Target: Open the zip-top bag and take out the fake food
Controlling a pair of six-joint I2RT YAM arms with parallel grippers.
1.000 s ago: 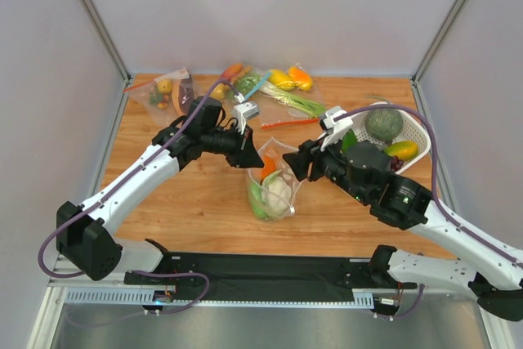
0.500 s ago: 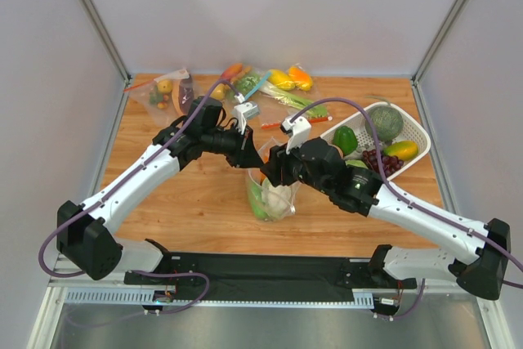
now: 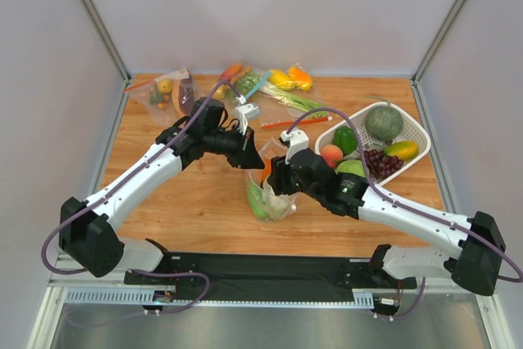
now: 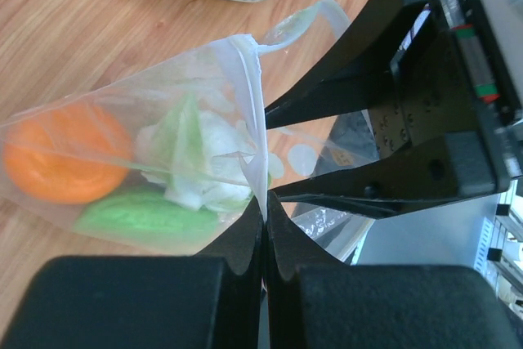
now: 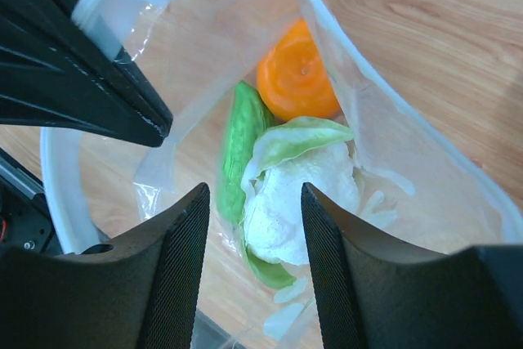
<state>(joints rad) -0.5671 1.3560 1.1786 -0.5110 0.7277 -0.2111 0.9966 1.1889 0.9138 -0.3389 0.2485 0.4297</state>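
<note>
Step in hand: the bag (image 3: 268, 195) is open and I judge that removal of the food is starting. None of the three pieces is out yet.

Location: the bag stands about mid-surface (image 3: 188, 210) between my two arms, with its mouth raised. Inside, the cauliflower (image 5: 298, 194) lies uppermost. The green piece (image 5: 237, 149) is beside it and the orange (image 5: 296, 75) is deeper in.

Right jaws: about half open and holding nothing. They are set in the bag's mouth, one finger to either side of the cauliflower as seen from the wrist. I cannot tell whether they touch the plastic or the cauliflower.

Left jaws: fully closed, pinching one lip of the bag at its zip strip. This lifts that lip and holds the mouth wide.

Next move, in my judgement: lower the right jaws around the cauliflower, close on it and draw it straight out. The left jaws should hold firm so the bag does not follow. The risk is catching the thin wall together with the food.

Beyond: a white basket (image 3: 417, 132) sits to the right, and other bags (image 3: 167, 91) lie along the far edge. Neither is involved.
</note>
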